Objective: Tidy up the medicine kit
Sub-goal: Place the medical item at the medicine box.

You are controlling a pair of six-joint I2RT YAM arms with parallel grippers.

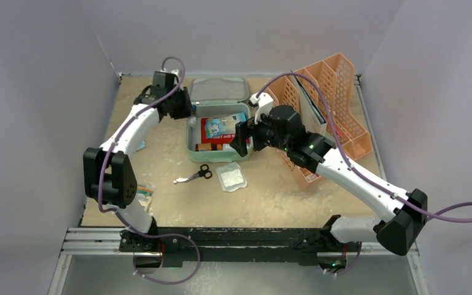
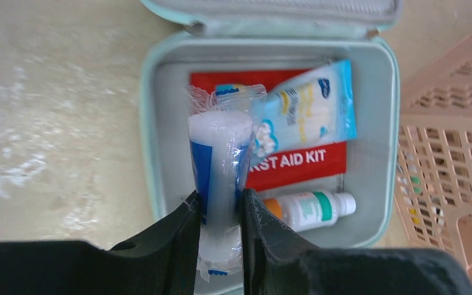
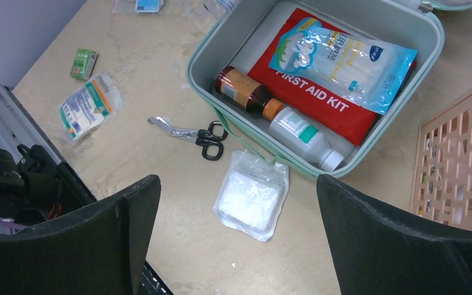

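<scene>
The mint-green medicine kit [image 1: 192, 136] stands open at the back middle, its lid [image 1: 219, 89] laid back behind it. Inside lie a red first aid pouch [image 3: 319, 98], a bag of cotton swabs [image 3: 344, 58], a brown bottle [image 3: 243, 89] and a white bottle [image 3: 301, 132]. My left gripper [image 1: 181, 104] is at the kit's left rim [image 2: 150, 123]. In the left wrist view this gripper [image 2: 219, 200] is shut on a plastic-wrapped bandage roll [image 2: 220, 153] held over the box. My right gripper [image 1: 241, 140] is open and empty over the kit's front right; in the right wrist view it [image 3: 236, 181] hangs above a gauze pack [image 3: 251, 195].
Black-handled scissors [image 1: 196, 174] and the gauze pack [image 1: 231, 177] lie on the table just in front of the kit. A flat packet [image 3: 89, 104] and a small green box [image 3: 83, 63] lie near the left arm's base. A peach mesh rack [image 1: 329, 104] stands to the kit's right.
</scene>
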